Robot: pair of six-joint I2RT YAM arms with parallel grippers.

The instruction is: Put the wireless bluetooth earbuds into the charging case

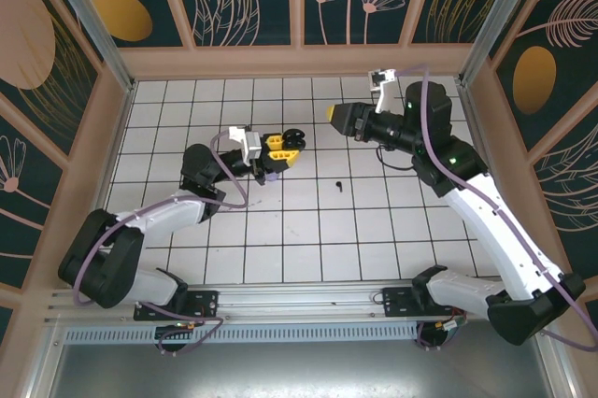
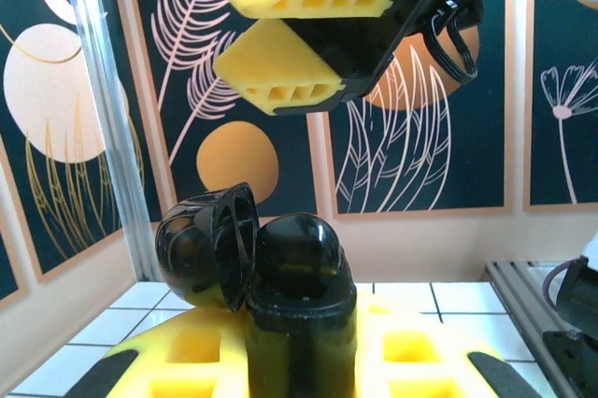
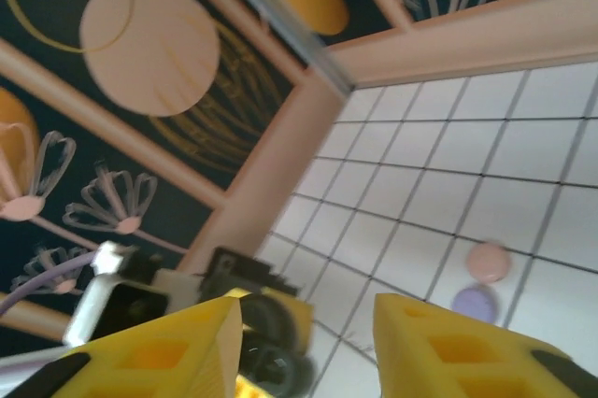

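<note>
My left gripper is shut on the black charging case, held upright between its yellow fingers. The case's lid hangs open to the left. The case also shows from above, and blurred low in the right wrist view. My right gripper hovers just right of the case and a little above it. It is open, with nothing between its yellow fingers. One black earbud lies alone on the tiles, right of the case.
A pink round case and a lilac round case lie side by side on the tiles; the lilac one sits just under my left gripper. Wooden walls enclose the white tiled floor on three sides.
</note>
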